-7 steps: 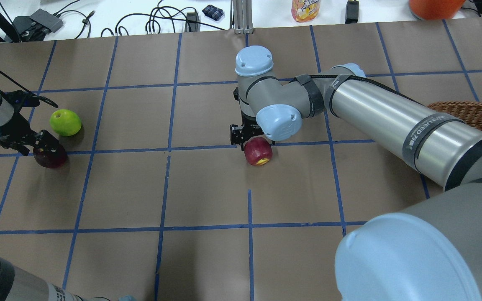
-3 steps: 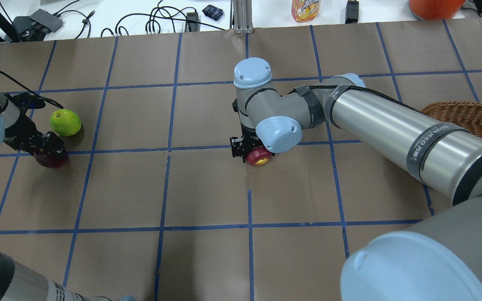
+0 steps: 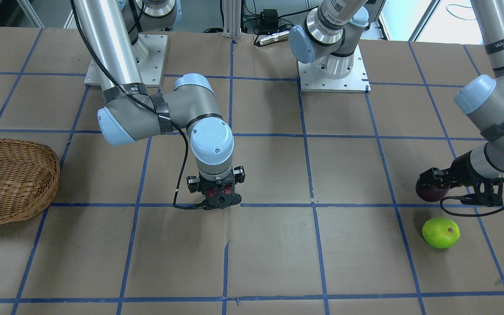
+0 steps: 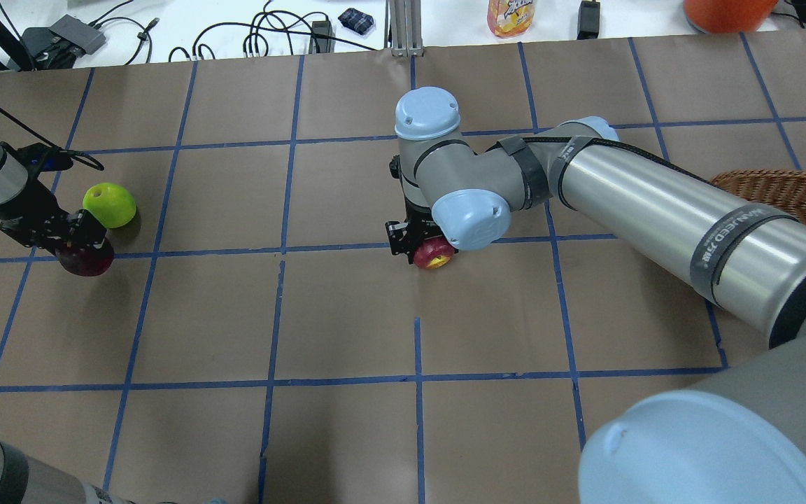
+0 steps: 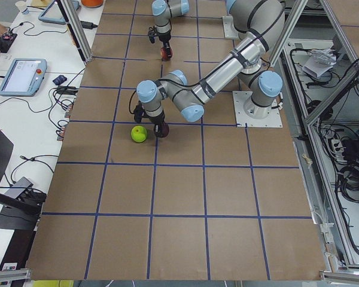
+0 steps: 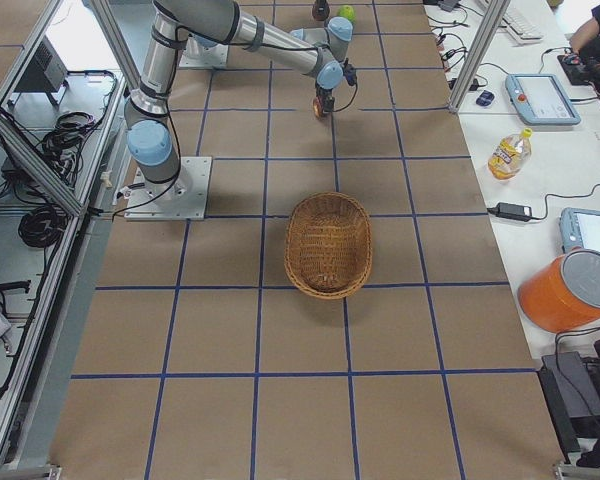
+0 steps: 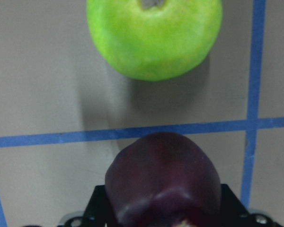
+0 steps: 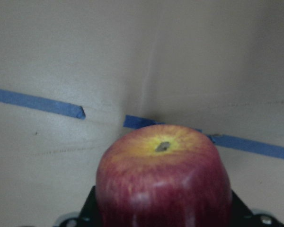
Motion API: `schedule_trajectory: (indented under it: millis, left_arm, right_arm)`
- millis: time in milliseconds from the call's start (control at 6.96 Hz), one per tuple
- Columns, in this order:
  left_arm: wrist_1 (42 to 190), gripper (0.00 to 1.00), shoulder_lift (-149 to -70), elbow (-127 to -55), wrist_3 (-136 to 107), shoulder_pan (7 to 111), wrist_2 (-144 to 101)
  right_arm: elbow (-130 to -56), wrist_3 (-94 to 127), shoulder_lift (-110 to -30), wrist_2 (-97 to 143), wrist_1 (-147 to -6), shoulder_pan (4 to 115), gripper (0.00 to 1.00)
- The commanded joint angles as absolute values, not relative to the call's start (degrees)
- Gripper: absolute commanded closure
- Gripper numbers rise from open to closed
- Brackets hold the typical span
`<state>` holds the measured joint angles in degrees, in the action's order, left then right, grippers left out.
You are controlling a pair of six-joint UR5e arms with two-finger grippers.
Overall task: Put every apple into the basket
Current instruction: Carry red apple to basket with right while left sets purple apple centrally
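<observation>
My right gripper (image 4: 422, 246) is shut on the red apple (image 4: 434, 254) at the table's middle; its yellowish base shows in the right wrist view (image 8: 163, 179). My left gripper (image 4: 75, 241) is shut on the dark maroon apple (image 4: 88, 260), which sits low in the left wrist view (image 7: 163, 182). The green apple (image 4: 109, 205) lies on the paper just beyond the maroon one, apart from it, and also shows in the left wrist view (image 7: 154, 38). The wicker basket (image 4: 788, 192) stands at the far right, partly hidden by my right arm, and is empty in the exterior right view (image 6: 327, 243).
Brown paper with a blue tape grid covers the table. A juice bottle (image 4: 511, 15), cables and an orange bucket (image 4: 725, 12) sit on the white bench beyond the far edge. My right forearm (image 4: 655, 203) spans the stretch between the red apple and the basket.
My right gripper has closed on the red apple, which now shows less from above. My left gripper has shifted onto the maroon apple. The green apple has stayed in place.
</observation>
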<state>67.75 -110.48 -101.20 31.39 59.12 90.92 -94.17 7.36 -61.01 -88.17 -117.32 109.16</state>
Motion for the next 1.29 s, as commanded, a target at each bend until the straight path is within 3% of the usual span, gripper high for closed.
schedule_trajectory:
  millis: [0,288,431,575,862,1150]
  left_arm:
    - [71.9,0.96,-107.9,-101.1,16.3,68.1,86.8]
    - [69.8,0.96,-108.5,-99.6,-2.1,82.5,79.1]
    - [64.7,0.96,-110.3,-97.6,-15.2,91.4,79.4]
    - [59.1,0.96,-112.9,-96.3,-24.8,99.9,79.3]
    - [50.2,0.96,-118.5,-96.8,-30.8,105.4,79.5]
    - [47.9,0.90,-120.1,-96.3,-32.1,107.5,79.5]
  right_arm:
    - [-94.9,6.9,-69.8,-88.1,-116.5,98.9,0.76]
    - [-99.0,-2.5,-74.2,-88.9,-116.4,84.8,0.74]
    - [-101.4,-14.4,-76.1,-89.1,-116.4,77.3,0.65]
    - [-104.1,-26.4,-77.3,-88.8,-117.4,69.5,0.65]
    - [-105.1,-43.2,-76.4,-86.5,-123.1,51.8,0.66]
    - [-104.4,-53.2,-70.4,-86.0,-129.0,45.2,0.66]
